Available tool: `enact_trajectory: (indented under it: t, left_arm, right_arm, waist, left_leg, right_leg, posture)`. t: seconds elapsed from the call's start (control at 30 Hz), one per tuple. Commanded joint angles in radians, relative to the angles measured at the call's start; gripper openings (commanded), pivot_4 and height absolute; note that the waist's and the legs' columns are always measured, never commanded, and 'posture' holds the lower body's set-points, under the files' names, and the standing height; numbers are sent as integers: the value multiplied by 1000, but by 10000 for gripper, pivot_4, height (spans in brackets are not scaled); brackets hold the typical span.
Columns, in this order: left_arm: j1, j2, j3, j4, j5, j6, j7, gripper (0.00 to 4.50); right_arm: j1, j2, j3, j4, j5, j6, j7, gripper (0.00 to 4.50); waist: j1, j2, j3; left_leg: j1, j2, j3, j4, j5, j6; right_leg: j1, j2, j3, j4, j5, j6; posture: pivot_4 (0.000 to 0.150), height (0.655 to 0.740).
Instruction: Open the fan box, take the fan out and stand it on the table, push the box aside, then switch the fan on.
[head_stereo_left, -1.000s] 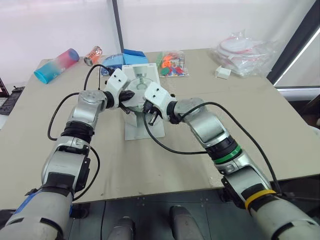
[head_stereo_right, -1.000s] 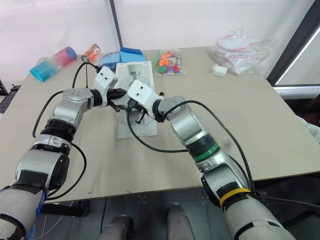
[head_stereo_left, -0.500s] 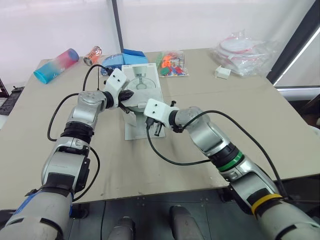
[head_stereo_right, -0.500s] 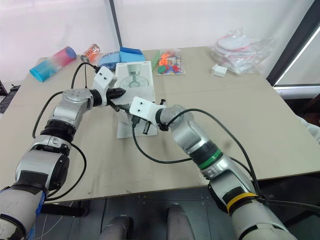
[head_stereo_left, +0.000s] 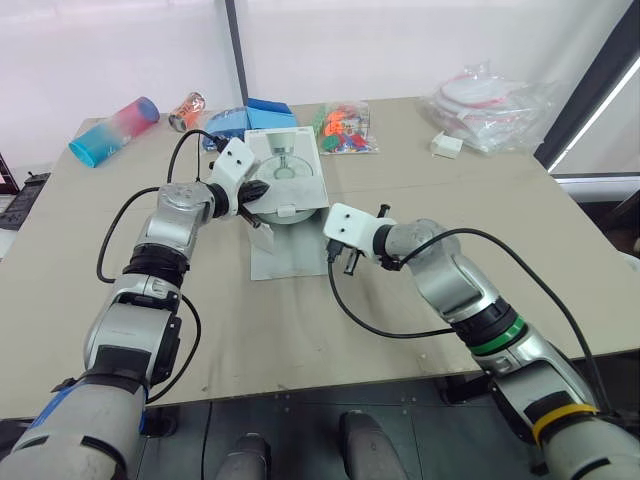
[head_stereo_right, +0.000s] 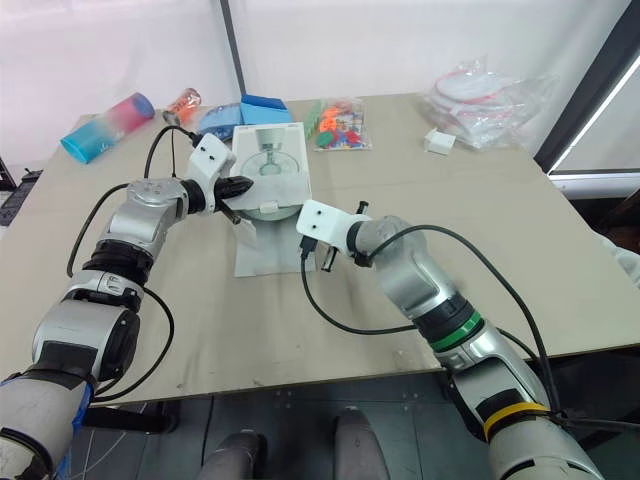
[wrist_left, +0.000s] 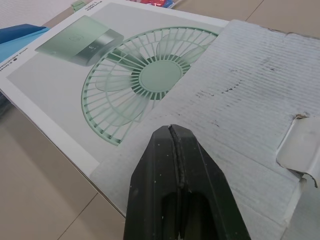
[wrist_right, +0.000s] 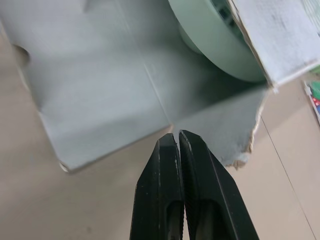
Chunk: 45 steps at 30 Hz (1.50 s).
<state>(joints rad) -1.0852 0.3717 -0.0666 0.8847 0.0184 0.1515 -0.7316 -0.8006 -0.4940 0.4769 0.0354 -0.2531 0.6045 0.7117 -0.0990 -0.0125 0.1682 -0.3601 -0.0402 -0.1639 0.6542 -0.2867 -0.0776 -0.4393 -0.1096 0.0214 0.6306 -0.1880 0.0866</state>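
Note:
The white fan box (head_stereo_left: 285, 160), printed with a green fan, lies flat mid-table with its near end open. Its long flap (head_stereo_left: 288, 252) is spread on the table toward me. The pale green rim of the fan (wrist_right: 215, 40) shows inside the mouth. My left gripper (head_stereo_left: 257, 193) is shut, tips resting over a torn flap (wrist_left: 240, 95) folded back on the box's top at its left side. My right gripper (head_stereo_left: 343, 266) is shut, empty, hanging just off the right edge of the spread flap; in its wrist view the fingertips (wrist_right: 170, 142) point at the mouth.
Along the far edge lie a pink-and-blue bottle (head_stereo_left: 112, 130), an orange can (head_stereo_left: 186, 110), a blue box (head_stereo_left: 268, 106) and a bag of colourful pieces (head_stereo_left: 345, 128). A clear plastic bag (head_stereo_left: 490, 98) and a small white block (head_stereo_left: 445, 145) sit far right.
My right gripper has drawn back from the box mouth, moving right and toward me off the flap. The fan's rim now shows at the opening. The left gripper has stayed put.

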Motion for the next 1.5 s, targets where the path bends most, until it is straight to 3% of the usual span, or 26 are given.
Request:
enact_trajectory:
  t: [0.03, 0.47, 0.93, 1.07, 1.23, 1.4, 1.5]
  left_arm:
    - [-3, 1, 0, 0, 1, -2, -7, 0]
    - [4, 6, 0, -13, 1, 7, -12, 0]
    - [3, 10, 2, -17, 2, 9, -19, 0]
    - [6, 3, -1, -19, 3, 6, -16, 0]
    - [5, 9, 2, -26, 1, 10, -22, 0]
    - [7, 22, 6, -42, -2, 16, -28, 0]
    - [13, 28, 8, -58, -5, 21, -30, 0]
  right_arm:
    - [-14, 22, -58, 44, -11, -23, -57, 1167]
    - [-90, 238, -216, 335, 46, -186, -292, 1167]
    - [-95, 295, -267, 382, 101, -268, -288, 1167]
    - [-72, 290, -277, 327, 131, -245, -250, 1167]
    - [4, 192, -241, 159, 159, -165, -76, 1167]
    - [43, 128, -308, -58, 351, -46, 118, 1167]
    - [8, 150, -353, -47, 409, -42, 105, 1167]
  waist:
    - [0, 0, 0]
    - [-1, 0, 0]
    - [-4, 0, 0]
    - [-4, 0, 0]
    - [-3, 0, 0]
    - [-5, 0, 0]
    - [-4, 0, 0]
  left_leg:
    - [0, 0, 0, 0, 0, 0]
    - [0, 0, 0, 0, 0, 0]
    - [0, 0, 0, 0, 0, 0]
    - [0, 0, 0, 0, 0, 0]
    - [0, 0, 0, 0, 0, 0]
    - [0, 0, 0, 0, 0, 0]
    - [0, 0, 0, 0, 0, 0]
  right_leg:
    - [0, 0, 0, 0, 0, 0]
    - [0, 0, 0, 0, 0, 0]
    - [-1, 0, 0, 0, 0, 0]
    - [-1, 0, 0, 1, 0, 0]
    - [0, 0, 0, 0, 0, 0]
    - [-1, 0, 0, 1, 0, 0]
    - [0, 0, 0, 1, 0, 0]
  posture:
    - [1500, 7400]
    - [1500, 7400]
    - [1500, 7400]
    - [1500, 7400]
    - [1500, 7400]
    - [1500, 7400]
    - [1500, 7400]
